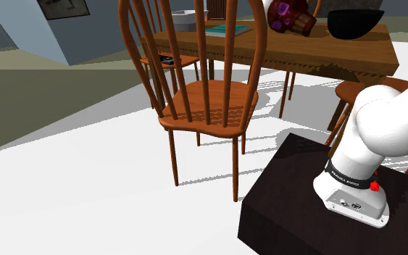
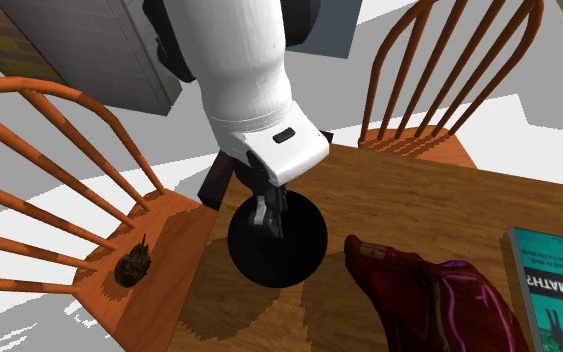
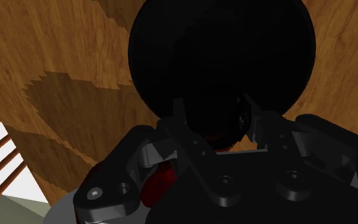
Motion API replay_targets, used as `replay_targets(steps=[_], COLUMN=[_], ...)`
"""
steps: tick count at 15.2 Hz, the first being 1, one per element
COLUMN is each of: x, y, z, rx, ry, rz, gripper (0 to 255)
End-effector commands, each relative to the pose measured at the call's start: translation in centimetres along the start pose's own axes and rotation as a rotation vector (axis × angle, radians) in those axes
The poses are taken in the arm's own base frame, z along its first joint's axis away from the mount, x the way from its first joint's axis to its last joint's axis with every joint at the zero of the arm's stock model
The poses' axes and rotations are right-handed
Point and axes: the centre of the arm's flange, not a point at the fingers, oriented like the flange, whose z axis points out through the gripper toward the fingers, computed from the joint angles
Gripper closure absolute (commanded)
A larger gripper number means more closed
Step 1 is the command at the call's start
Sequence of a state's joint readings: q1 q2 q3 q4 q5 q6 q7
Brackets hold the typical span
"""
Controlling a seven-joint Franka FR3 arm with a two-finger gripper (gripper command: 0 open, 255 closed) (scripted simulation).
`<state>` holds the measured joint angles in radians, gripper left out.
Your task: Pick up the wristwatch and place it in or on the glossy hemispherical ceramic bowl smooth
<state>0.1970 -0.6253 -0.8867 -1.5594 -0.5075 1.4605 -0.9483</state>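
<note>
The tool (image 2: 266, 218), fingers partly closed, clasps the dark wristwatch (image 3: 228, 121) just above the black bowl (image 2: 304, 245) on the wooden desk (image 2: 399, 200), with the large maroon patterned object at the bowl's four o'clock.

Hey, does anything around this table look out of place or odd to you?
One thing: a small brown spiky lump sits on the seat of the chair at the second exterior view's left, an unusual spot for it. The black bowl stands upright on the table, nothing spilled.
</note>
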Motion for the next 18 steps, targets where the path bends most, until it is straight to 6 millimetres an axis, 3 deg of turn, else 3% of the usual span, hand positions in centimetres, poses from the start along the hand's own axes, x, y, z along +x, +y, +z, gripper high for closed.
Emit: replay_targets(steps=[1, 10, 18], x=[-0.2, -1.0, -1.0], y=[0.1, -0.9, -0.9], z=[0.9, 5.3, 5.3], rx=[-0.001, -0.001, -0.001], ry=[0.0, 0.0, 0.0], rz=[0.0, 0.0, 0.0], gripper=[255, 255, 255])
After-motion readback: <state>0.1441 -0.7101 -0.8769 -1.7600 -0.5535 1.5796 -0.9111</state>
